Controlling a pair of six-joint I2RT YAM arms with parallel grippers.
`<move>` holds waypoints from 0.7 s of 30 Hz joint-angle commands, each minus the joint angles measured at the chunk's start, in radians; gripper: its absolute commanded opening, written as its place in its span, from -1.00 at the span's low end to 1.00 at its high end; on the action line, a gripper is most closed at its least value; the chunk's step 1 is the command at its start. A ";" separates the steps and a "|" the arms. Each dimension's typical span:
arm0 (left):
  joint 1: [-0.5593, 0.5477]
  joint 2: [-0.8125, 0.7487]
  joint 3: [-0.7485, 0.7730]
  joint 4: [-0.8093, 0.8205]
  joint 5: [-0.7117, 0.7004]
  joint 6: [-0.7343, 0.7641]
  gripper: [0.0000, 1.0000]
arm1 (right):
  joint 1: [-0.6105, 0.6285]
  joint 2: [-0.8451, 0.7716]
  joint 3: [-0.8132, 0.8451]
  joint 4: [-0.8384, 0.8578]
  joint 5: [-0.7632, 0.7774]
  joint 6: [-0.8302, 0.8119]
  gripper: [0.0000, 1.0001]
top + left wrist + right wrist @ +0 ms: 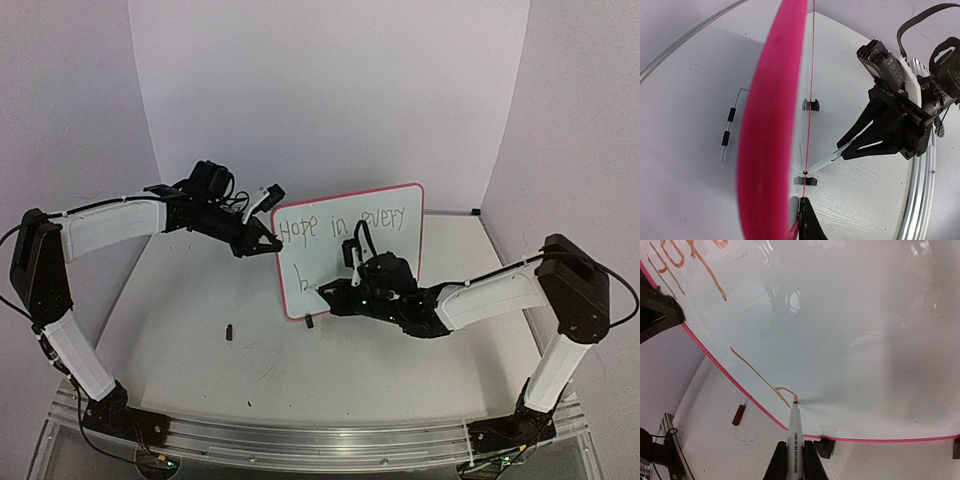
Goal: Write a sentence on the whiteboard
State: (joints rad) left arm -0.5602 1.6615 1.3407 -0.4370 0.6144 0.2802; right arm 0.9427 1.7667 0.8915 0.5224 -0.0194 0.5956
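Whiteboard looks light, stiff, easily tipped; left fingers clamped on its rim, best hold. Right fingers closed on slim marker.

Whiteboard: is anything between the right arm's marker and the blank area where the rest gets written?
Nothing visible. The marker tip touches the whiteboard at the started b, with bare board beside it.
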 commanded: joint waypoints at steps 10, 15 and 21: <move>-0.001 -0.005 -0.006 -0.072 -0.082 0.054 -1.00 | 0.006 0.039 0.063 0.030 -0.004 -0.003 -1.00; -0.003 -0.007 -0.007 -0.071 -0.082 0.053 -1.00 | 0.007 -0.023 0.025 0.036 -0.005 -0.006 -1.00; -0.002 -0.008 -0.006 -0.073 -0.082 0.053 -1.00 | 0.007 -0.137 -0.040 0.033 0.004 -0.019 -1.00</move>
State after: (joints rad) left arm -0.5602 1.6604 1.3407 -0.4392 0.6144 0.2806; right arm 0.9497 1.7399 0.8776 0.5193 -0.0420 0.5916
